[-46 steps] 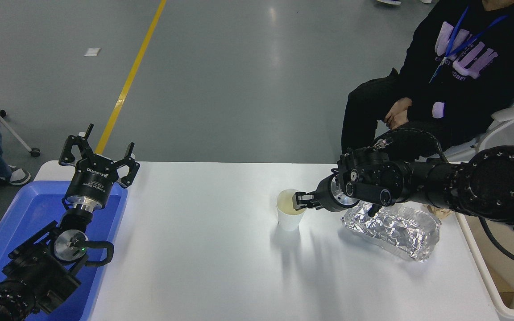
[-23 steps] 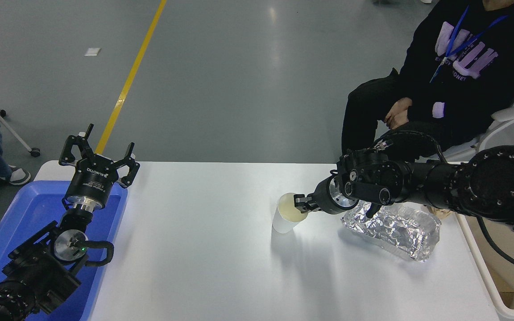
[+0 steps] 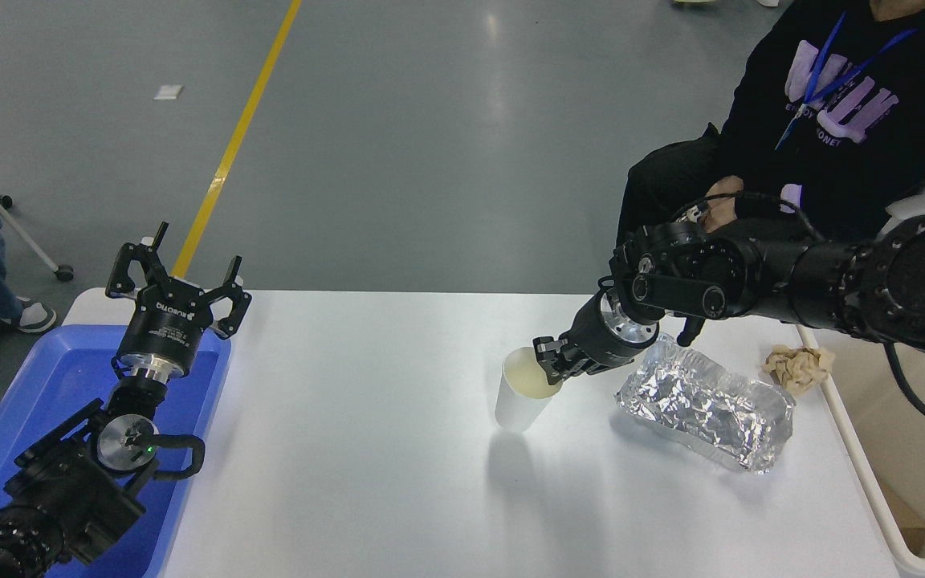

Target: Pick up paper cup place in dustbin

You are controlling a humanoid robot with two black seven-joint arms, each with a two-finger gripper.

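The white paper cup hangs tilted just above the white table, near its middle, its pale yellowish mouth facing right and up. My right gripper is shut on the cup's right rim and holds it. The right arm reaches in from the right edge. The cream-white dustbin stands at the table's right side, only its rim and part of its inside in view. My left gripper is parked, open and empty, at the lower left over the blue tray.
A crumpled silver foil tray lies just right of the cup. A crumpled brown paper wad lies by the dustbin's rim. A blue plastic tray sits at the left. A person sits at the far right.
My right gripper has closed on the cup's rim, tilted the cup and lifted it off the table. The right arm has risen, uncovering the brown paper wad. The left arm has not moved.
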